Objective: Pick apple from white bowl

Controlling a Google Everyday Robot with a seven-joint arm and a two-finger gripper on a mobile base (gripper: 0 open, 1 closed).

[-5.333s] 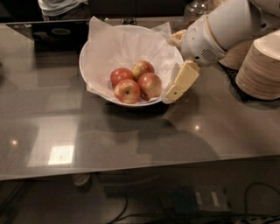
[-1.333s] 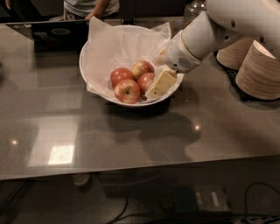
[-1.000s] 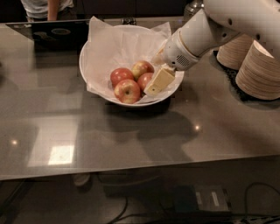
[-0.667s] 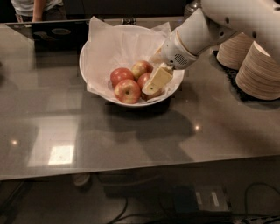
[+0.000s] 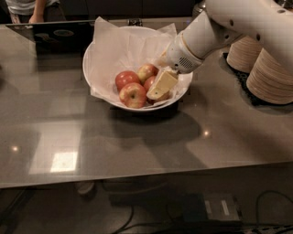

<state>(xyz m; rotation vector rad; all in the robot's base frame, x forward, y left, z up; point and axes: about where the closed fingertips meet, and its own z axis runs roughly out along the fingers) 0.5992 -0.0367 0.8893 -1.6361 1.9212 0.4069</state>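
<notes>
The white bowl [image 5: 98, 43], lined with crinkled white paper, stands on the grey table. Several red apples lie in its right front part: one at the front [image 5: 133, 95], one at the left [image 5: 126, 79], one at the back [image 5: 147, 71], and one [image 5: 149, 83] partly hidden behind the gripper's cream finger. My gripper [image 5: 160, 87] reaches down into the bowl from the right, at that rightmost apple. The white arm [image 5: 215, 27] comes in from the upper right.
Two stacks of beige paper plates [image 5: 272, 75] stand on a dark mat at the right, close to the arm. A person [image 5: 32, 9] stands beyond the table's far left edge. The table's front edge [image 5: 146, 176] runs across the lower part of the view.
The gripper has moved from outside the bowl's right rim into the bowl, and now sits at the rightmost apple. The apples have not visibly moved.
</notes>
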